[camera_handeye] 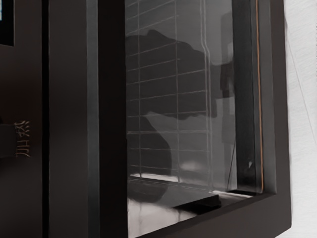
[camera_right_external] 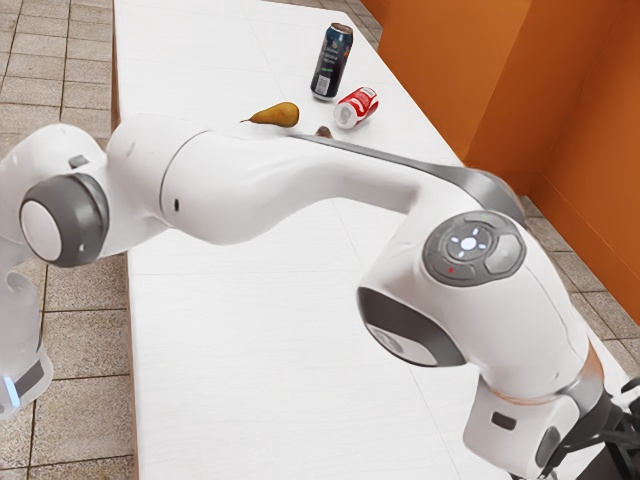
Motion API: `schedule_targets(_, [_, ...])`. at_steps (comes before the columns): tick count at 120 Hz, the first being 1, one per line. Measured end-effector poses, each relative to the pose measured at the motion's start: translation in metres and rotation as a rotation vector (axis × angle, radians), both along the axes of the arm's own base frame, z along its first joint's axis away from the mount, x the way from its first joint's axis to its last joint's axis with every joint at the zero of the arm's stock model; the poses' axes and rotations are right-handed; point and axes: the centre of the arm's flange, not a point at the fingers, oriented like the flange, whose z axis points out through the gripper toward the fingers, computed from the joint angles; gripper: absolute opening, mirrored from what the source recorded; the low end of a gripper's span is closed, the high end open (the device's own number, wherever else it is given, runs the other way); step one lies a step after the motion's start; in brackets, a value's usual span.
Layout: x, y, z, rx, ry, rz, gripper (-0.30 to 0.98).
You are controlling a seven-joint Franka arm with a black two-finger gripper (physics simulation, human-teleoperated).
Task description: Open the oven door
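The table [camera_right_external: 240, 330] is long and white, its top crossed by a few faint thin lines, with a brownish side showing along its edge at the exterior view's left. On the table's far end, a tall dark can [camera_right_external: 332, 65] stands upright; beside it a red and white can [camera_right_external: 356, 107] lies on its side. A yellow-brown pear [camera_right_external: 276, 115] rests on the same end of the table, and near it a small brown thing [camera_right_external: 324, 131] peeps out from behind the arm [camera_right_external: 250, 185], too hidden to name. Speckled grey-beige floor tiles [camera_right_external: 85, 340] with dark joints run along both long sides of the table. Past the table, toward the exterior view's right, rises an orange wall [camera_right_external: 450, 80] with a corner in it.

The arm reaches across the table to its near end, where the black gripper [camera_right_external: 608, 432] is partly cut off by the exterior view's edge; whether its jaws are spread or pressed together, I cannot tell. The oven door [camera_handeye: 111, 148] is right before the hand, with the white tabletop beyond its frame. Through its glass [camera_handeye: 188, 134] a wire rack [camera_handeye: 177, 94] shows. A narrow dark gap parts the door from the brown control panel [camera_handeye: 22, 193], which bears a bit of lit display [camera_handeye: 2, 20] and small lettering [camera_handeye: 23, 139].
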Motion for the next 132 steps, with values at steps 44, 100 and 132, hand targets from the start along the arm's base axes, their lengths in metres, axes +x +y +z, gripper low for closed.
schedule_targets(44, [0.005, 0.003, -0.009, -0.008, 0.062, -0.020, 0.68])
schedule_targets(100, [0.001, 0.009, 0.007, -0.010, 0.073, -0.031, 0.68])
schedule_targets(132, [0.016, -0.001, -0.017, -0.017, 0.069, -0.048, 0.69])
